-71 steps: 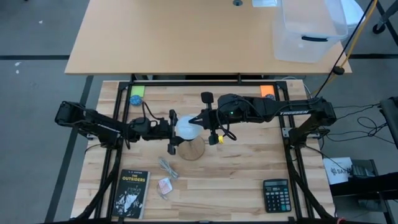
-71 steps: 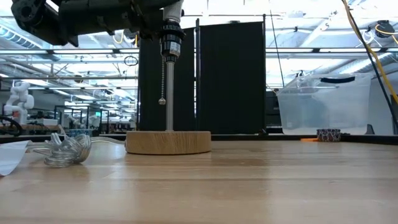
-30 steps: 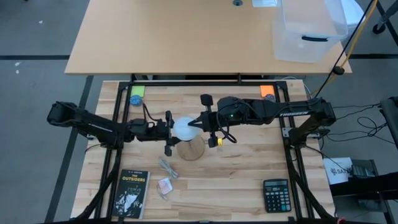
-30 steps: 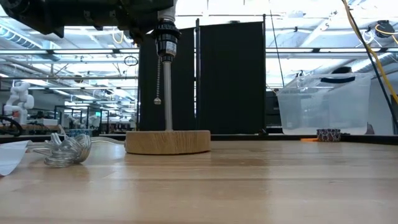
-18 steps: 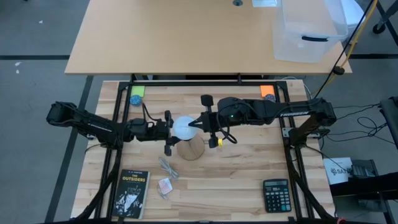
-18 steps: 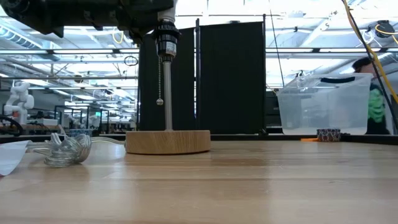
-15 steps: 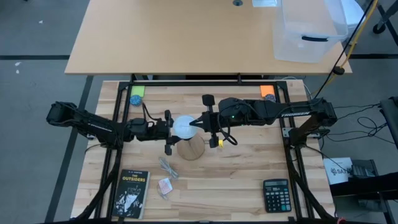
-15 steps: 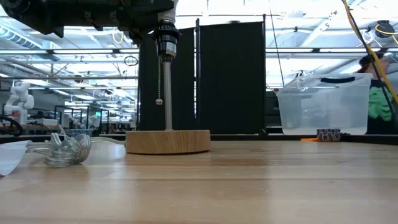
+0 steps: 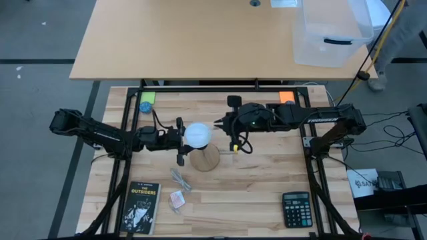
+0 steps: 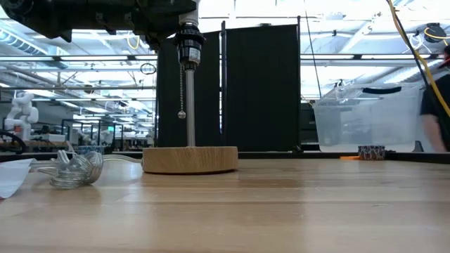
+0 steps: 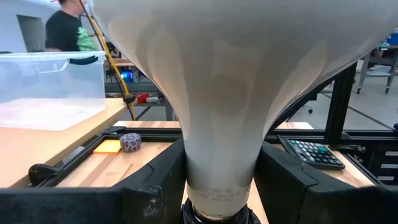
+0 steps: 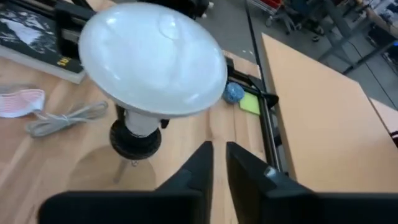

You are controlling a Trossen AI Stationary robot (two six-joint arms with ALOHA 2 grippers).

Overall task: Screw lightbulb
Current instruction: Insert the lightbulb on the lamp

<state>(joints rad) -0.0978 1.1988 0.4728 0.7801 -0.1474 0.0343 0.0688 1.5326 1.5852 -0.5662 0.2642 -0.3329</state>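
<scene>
Lightbulb [image 9: 197,135] sits upright in the black socket [image 12: 135,137] on top of the lamp stand, over the round wooden base [image 10: 190,159] near the middle of the table [image 9: 267,187].

Left gripper [image 9: 180,141] comes in from the left at socket height. In the left wrist view its two dark fingers [image 11: 155,183] stand on either side of the bulb's narrow neck, close against it, so the jaws are held apart by the neck and bracket it just above the socket.

Right gripper [image 9: 223,129] hangs just right of the globe, clear of it with a sliver of table showing between. In the right wrist view its fingers [image 12: 200,163] sit almost together with only a thin slit between them, pinching nothing, the bulb's white dome a little way in front.

From table height, the thin metal stem rises from the base to the socket, and a pull chain [image 10: 182,91] dangles beside it on the left.

Near the stand lies a coiled clear cable [image 9: 179,179], and a book [image 9: 140,207] rests at the near left. A calculator [image 9: 295,210] lies at the near right. A clear bin [image 9: 331,32] stands on the far desk.
</scene>
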